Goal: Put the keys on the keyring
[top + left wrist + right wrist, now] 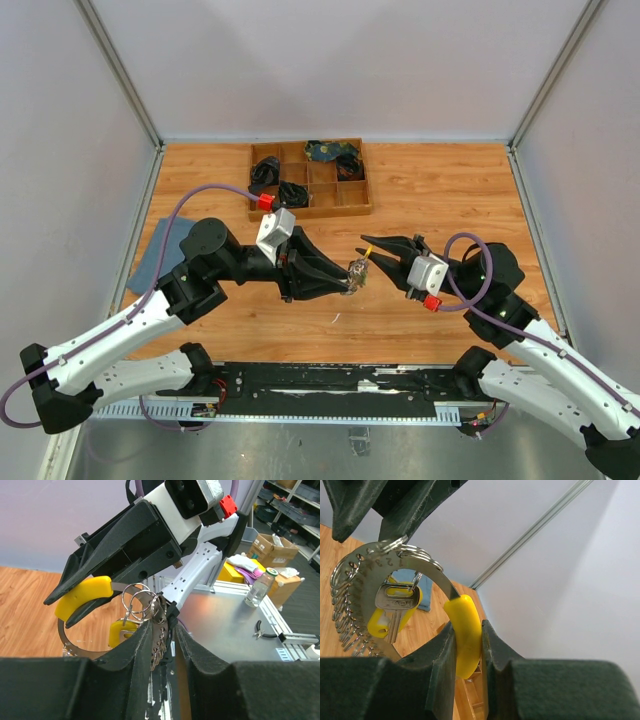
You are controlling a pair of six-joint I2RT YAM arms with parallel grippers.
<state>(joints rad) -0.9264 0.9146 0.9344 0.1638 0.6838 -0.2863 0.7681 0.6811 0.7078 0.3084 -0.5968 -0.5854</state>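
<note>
Keyring (pixel 380 560) is hanging above the counter (pixel 450 200): right pincer (pixel 468 629) is clamping its yellow piece (pixel 465 615), left pincer (pixel 165 630) is part open around the small rings just beside it. Metal is probably handling light, stiff, slippery; you are best gripping flat key heads.

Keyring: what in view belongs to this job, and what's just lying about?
Job: thin round metal keyring with yellow piece, bunch of silvery metal keys, left gripper, right gripper.
Lying about: brown wooden compartment tray, blue cloth.
</note>
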